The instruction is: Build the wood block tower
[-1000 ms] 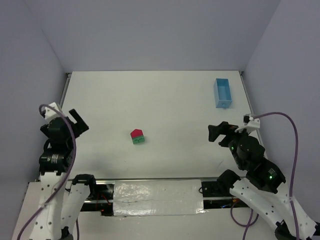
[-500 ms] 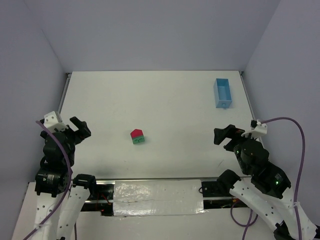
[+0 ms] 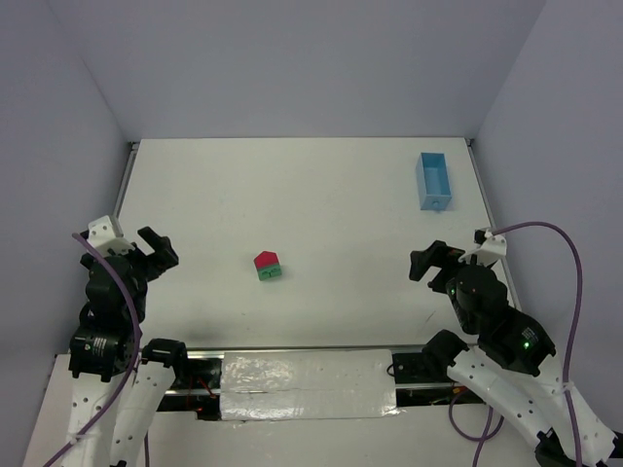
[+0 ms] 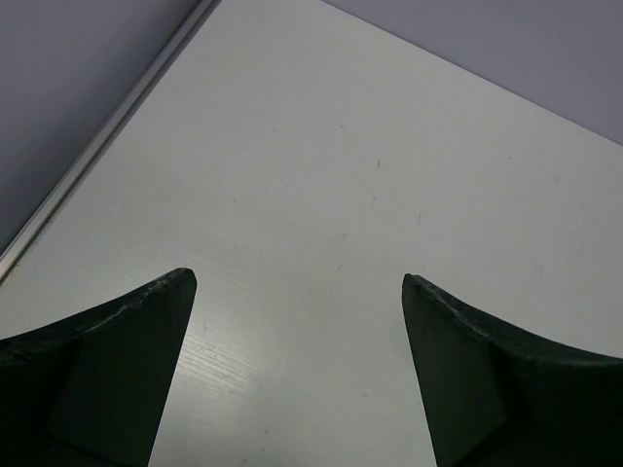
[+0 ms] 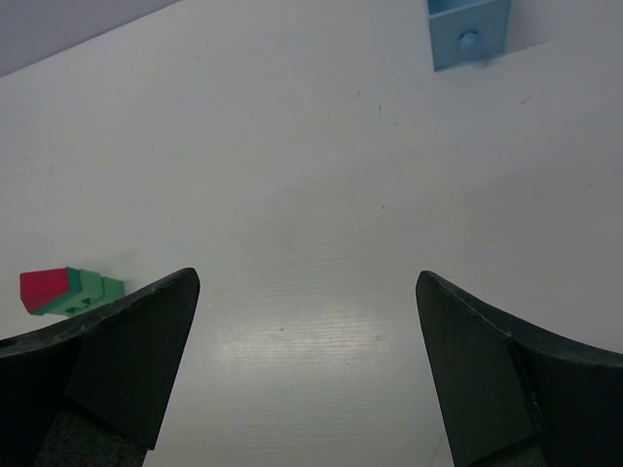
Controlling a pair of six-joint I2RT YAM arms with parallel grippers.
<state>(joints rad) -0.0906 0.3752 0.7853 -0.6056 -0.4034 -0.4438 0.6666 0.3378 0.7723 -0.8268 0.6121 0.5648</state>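
The wood block tower [image 3: 268, 266] stands near the middle of the white table: green blocks with a red roof piece on top. It also shows at the left edge of the right wrist view [image 5: 66, 291]. My left gripper [image 3: 156, 249] is open and empty at the table's left side, far from the tower; the left wrist view [image 4: 298, 282] shows only bare table between its fingers. My right gripper [image 3: 429, 261] is open and empty at the right side, its jaws wide apart [image 5: 307, 277] and pointing toward the table's middle.
A light blue plastic box [image 3: 434, 181] lies at the far right of the table, also at the top of the right wrist view [image 5: 468, 29]. The table's raised left edge [image 4: 107, 126] runs beside my left gripper. Grey walls surround the table.
My left gripper has pulled back and up toward its base. My right gripper drew back slightly and then came forward again. The tower has not moved.
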